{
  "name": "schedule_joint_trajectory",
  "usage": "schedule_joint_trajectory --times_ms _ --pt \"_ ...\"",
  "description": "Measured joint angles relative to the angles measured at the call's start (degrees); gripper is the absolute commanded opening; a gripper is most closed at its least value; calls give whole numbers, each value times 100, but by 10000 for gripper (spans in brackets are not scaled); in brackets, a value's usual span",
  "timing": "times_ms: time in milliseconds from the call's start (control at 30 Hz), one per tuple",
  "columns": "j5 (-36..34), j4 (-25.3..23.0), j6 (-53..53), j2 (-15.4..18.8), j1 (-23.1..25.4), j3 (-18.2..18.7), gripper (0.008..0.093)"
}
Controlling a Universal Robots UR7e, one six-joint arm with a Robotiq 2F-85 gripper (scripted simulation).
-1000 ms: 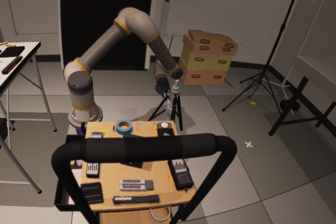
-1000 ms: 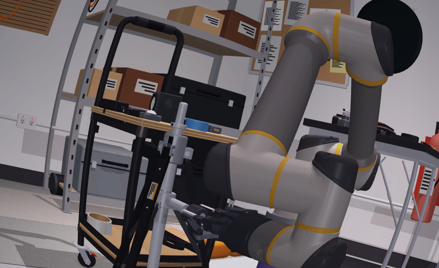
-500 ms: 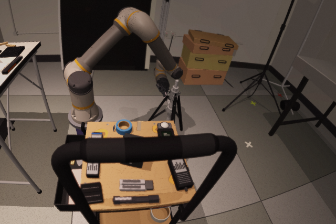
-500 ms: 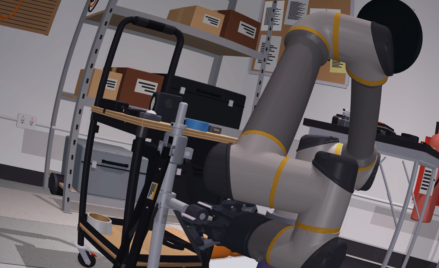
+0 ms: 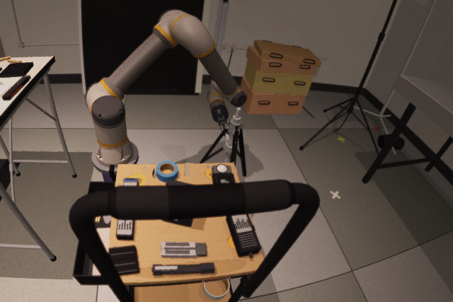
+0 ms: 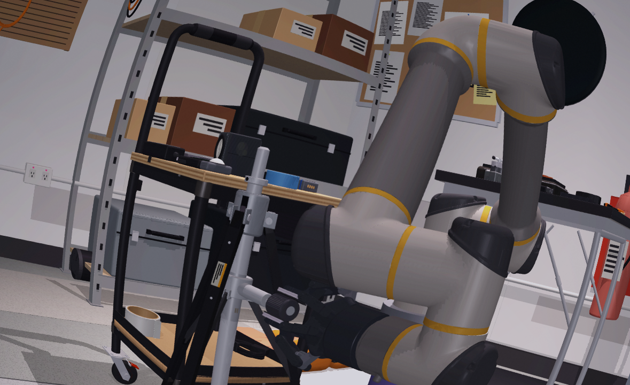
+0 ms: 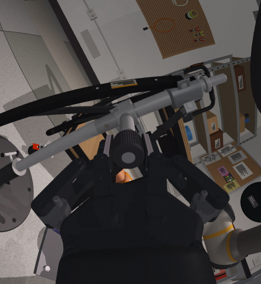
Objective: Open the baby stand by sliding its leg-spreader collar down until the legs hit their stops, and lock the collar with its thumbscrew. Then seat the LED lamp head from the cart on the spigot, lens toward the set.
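Note:
My gripper (image 7: pixel 128 144) reaches in from the side at the baby stand (image 5: pixel 234 138) on the floor beyond the cart, and its two fingers are closed on the dark knurled thumbscrew knob (image 7: pixel 128 153) of the leg-spreader collar (image 7: pixel 123 112). The knob (image 6: pixel 282 306) sticks out sideways from the grey centre column (image 6: pixel 240 268), well below the bare spigot (image 6: pixel 261 160) at the top. The black legs (image 5: pixel 239 152) are spread on the floor. The LED lamp head (image 5: pixel 222 173) sits on the cart top (image 5: pixel 183 225), lens sideways.
Behind the stand sit stacked cardboard boxes (image 5: pixel 280 77), with a dark doorway to the left. A tall light stand (image 5: pixel 351 105) stands to the right. The cart handle (image 5: pixel 190 200) crosses the foreground; blue tape (image 5: pixel 167 170) and several small devices lie on the cart. A folding table (image 5: pixel 22 79) stands left.

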Motion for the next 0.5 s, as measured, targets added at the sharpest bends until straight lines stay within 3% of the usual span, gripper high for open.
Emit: schedule_joint_trajectory --times_ms 500 --pt "0 0 -2878 0 0 0 80"
